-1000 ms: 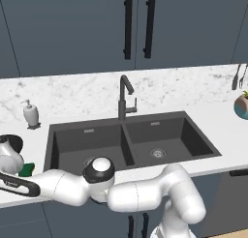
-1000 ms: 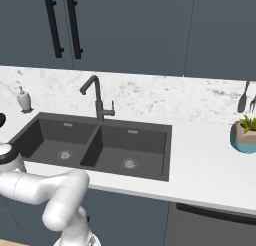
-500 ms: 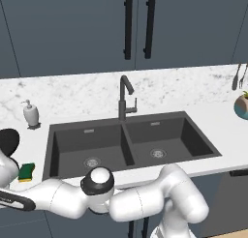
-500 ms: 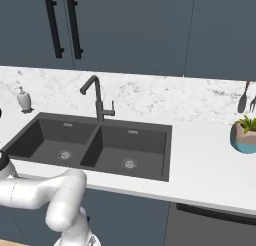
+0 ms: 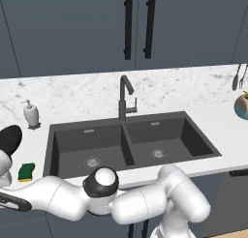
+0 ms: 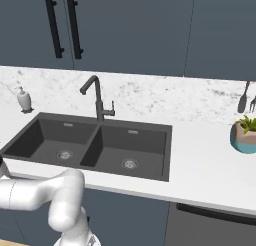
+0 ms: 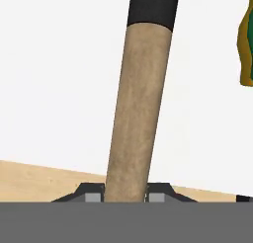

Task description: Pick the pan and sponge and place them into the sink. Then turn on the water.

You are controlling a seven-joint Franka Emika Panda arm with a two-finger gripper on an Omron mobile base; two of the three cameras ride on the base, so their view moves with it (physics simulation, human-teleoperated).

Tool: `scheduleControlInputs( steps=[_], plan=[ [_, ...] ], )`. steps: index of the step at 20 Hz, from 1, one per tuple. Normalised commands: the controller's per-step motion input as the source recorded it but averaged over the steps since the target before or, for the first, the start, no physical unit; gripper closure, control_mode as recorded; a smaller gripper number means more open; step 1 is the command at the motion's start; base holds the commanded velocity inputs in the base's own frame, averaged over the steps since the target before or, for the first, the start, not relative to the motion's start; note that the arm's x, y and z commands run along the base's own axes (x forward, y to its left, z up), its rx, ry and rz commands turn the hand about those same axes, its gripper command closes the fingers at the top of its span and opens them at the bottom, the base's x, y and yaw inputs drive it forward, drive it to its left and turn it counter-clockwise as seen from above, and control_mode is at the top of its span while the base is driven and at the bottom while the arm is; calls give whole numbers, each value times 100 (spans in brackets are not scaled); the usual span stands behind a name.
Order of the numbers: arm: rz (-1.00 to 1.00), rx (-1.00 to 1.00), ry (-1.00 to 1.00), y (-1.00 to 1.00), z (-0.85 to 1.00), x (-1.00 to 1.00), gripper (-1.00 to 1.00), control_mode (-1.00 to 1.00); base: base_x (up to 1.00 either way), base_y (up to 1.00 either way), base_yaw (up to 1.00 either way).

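Note:
The pan [image 5: 9,140] lies at the far left of the white counter, its black bowl cut by the frame edge. In the hand view its light wooden handle [image 7: 136,108] runs up from between my finger tips, and my gripper [image 7: 126,195] is shut on it. My arm stretches low and left in front of the counter. The green and yellow sponge [image 5: 26,171] lies just right of the pan, and shows at the edge as the sponge [image 7: 245,44]. The dark double sink [image 5: 130,152] [image 6: 90,151] holds nothing. No water shows at the faucet [image 5: 125,99].
A white soap dispenser [image 5: 31,113] [image 6: 23,99] stands behind the sink's left corner. A potted plant [image 6: 245,135] and hanging utensils [image 6: 247,97] are at the far right. Dark cabinets with two black handles [image 5: 138,26] hang above.
My forearm has dropped lower and reached further left along the counter front. The pan and sponge have hardly shifted. The gripper stays shut.

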Motion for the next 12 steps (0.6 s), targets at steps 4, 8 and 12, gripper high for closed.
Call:
scheduleControlInputs(
  steps=[4, 8, 12],
  plan=[
    [0, -4, -2, -99, 5, 0, 100, -100, 0, 0, 0],
    [0, 0, 0, -100, 8, 0, 100, -100, 0, 0, 0],
    [0, 0, -4, -100, 51, -7, 100, -100, 0, 0, 0]
  ],
)
